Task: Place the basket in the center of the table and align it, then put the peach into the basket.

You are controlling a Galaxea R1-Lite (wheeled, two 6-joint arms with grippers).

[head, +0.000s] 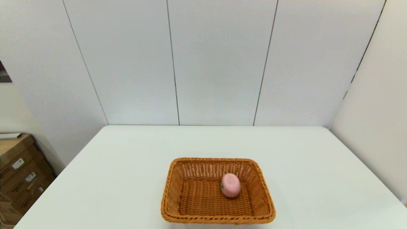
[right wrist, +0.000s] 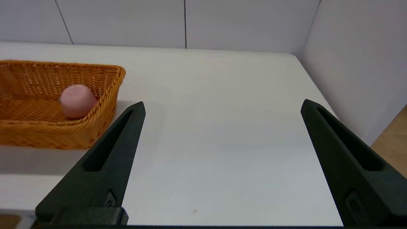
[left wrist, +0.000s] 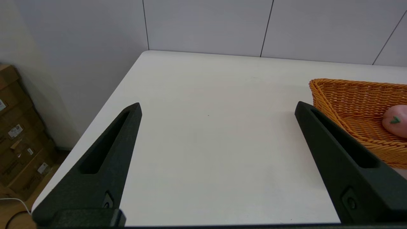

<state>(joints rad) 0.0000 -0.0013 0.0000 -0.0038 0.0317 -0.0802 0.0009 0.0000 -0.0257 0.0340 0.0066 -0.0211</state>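
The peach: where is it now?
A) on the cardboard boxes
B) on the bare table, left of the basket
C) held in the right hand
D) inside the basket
D: the peach lies on the woven floor of the basket, toward its right side, with no hand on it.

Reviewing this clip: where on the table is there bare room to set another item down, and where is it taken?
The table is bare on both sides of the basket and behind it, up to the wall. Only the near middle is taken, by the basket holding the peach. The left gripper and right gripper hang open over the bare patches at the near corners.
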